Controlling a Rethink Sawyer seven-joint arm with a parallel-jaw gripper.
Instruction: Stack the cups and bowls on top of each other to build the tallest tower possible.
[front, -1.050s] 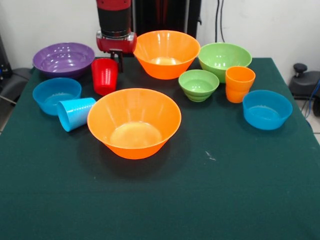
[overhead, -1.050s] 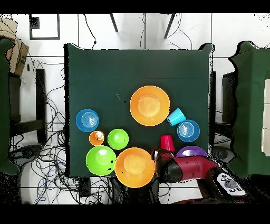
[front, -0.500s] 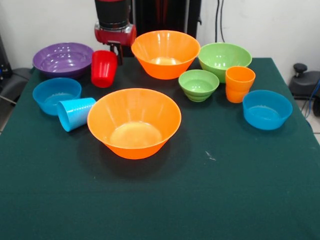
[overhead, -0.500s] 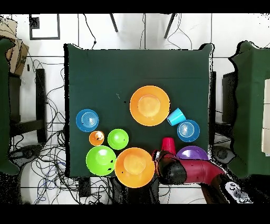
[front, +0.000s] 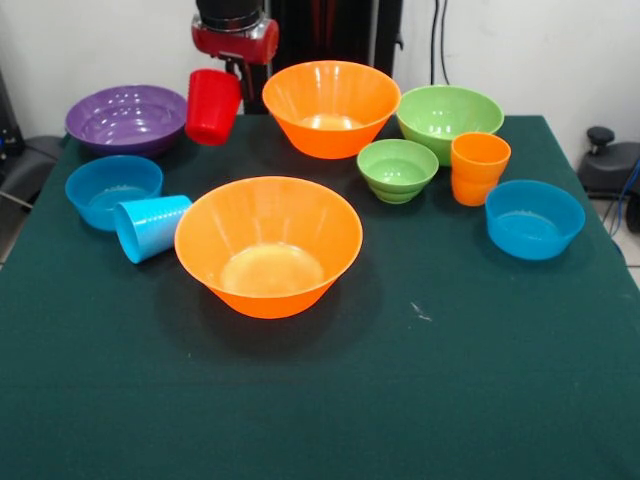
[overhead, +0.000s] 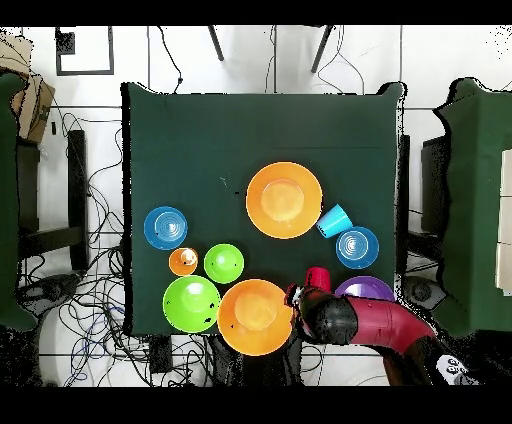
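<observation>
The red cup (front: 212, 105) hangs clear of the table, upright with a slight tilt, its upper edge caught by the gripper (front: 236, 68), whose fingers are clenched on the cup's wall just under the red wrist of the arm (front: 234, 30). In the front view the cup sits between the purple bowl (front: 127, 117) on the left and the far orange bowl (front: 331, 107) on the right, overlapping the purple bowl's right edge. From overhead only a small part of the red cup (overhead: 318, 277) shows ahead of the arm (overhead: 370, 322), which covers part of the purple bowl (overhead: 365, 288) and reaches up to the rim of the orange bowl (overhead: 256, 316) beside it. Nothing is stacked: every bowl and cup but the red one stands or lies by itself on the green table (front: 450, 380). The near orange bowl (front: 268, 245) sits in the middle of the cloth, upright and open. Just to its left the light blue cup (front: 150, 227) lies on its side, mouth toward the camera, touching or nearly touching a small blue bowl (front: 113, 190). Right of the far orange bowl stands the large green bowl (front: 449, 121), with the small green bowl (front: 397, 170) in front of it and the orange cup (front: 479, 168) upright just beside both. The second small blue bowl (front: 534, 219) rests near the table's right edge, close to the orange cup.
</observation>
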